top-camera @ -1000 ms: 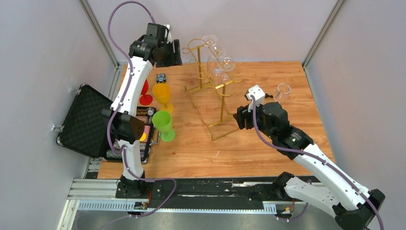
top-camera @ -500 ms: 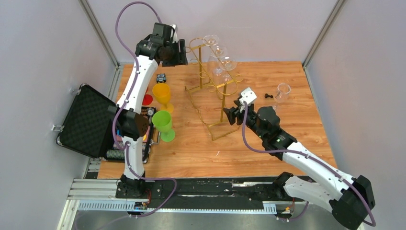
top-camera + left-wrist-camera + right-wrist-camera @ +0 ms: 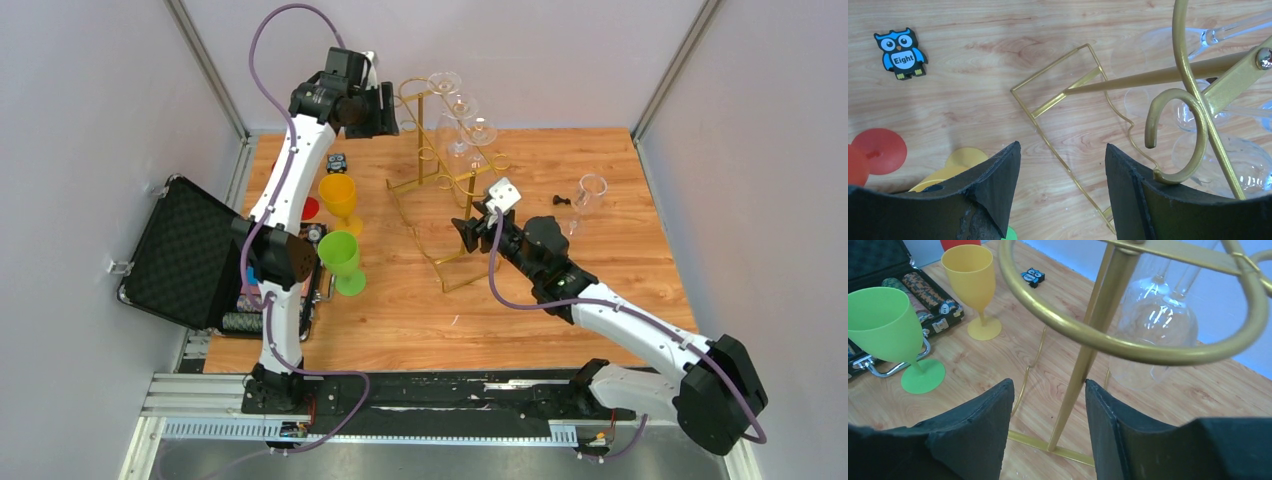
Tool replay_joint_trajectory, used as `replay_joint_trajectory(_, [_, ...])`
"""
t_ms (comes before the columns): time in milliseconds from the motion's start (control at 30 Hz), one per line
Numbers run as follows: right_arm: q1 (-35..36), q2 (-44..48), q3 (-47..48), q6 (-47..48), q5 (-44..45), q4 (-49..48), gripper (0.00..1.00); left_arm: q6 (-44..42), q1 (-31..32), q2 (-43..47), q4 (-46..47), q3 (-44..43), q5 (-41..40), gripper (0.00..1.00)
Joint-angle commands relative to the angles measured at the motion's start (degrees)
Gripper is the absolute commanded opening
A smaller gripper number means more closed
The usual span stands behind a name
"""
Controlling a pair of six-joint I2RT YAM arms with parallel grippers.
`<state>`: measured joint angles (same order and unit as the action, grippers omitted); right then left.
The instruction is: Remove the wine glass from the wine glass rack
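The gold wine glass rack (image 3: 462, 210) stands at the back middle of the table. Several clear wine glasses (image 3: 456, 128) hang upside down from its arms. My left gripper (image 3: 386, 110) hovers open, high at the rack's back left. In the left wrist view a curled loop arm (image 3: 1193, 105) and a wine glass (image 3: 1243, 160) lie right of the empty left gripper (image 3: 1062, 147). My right gripper (image 3: 466, 232) is open at the rack's near upright. In the right wrist view that post (image 3: 1088, 355) shows just beyond the right gripper (image 3: 1048, 384), with a hanging glass (image 3: 1158, 330) behind.
A green goblet (image 3: 341, 256), a yellow goblet (image 3: 338, 195) and a red goblet's foot (image 3: 308, 208) stand left of the rack. An open black case (image 3: 185, 250) lies at the left edge. An owl tile (image 3: 337, 160) and a clear glass (image 3: 590, 190) are also on the table.
My right gripper has moved left and forward up to the rack's near post. My left gripper has shifted slightly right toward the rack's top. The glasses still hang.
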<state>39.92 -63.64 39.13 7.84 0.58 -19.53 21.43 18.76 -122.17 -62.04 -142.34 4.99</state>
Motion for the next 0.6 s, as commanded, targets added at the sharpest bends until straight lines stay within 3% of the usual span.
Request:
replay_joint_trajectory(0, [-0.3, -0.5, 0.4, 0.3, -3.8, -6.3, 0.55, 0.6, 0.2, -1.4, 1.2, -3.1, -0.2, 0.70])
replay_joint_trajectory(567, [3.1, -2.0, 1.0, 0.7, -6.6, -6.1, 0.51, 0.0, 0.0, -3.1, 0.6, -4.3, -2.2, 0.70])
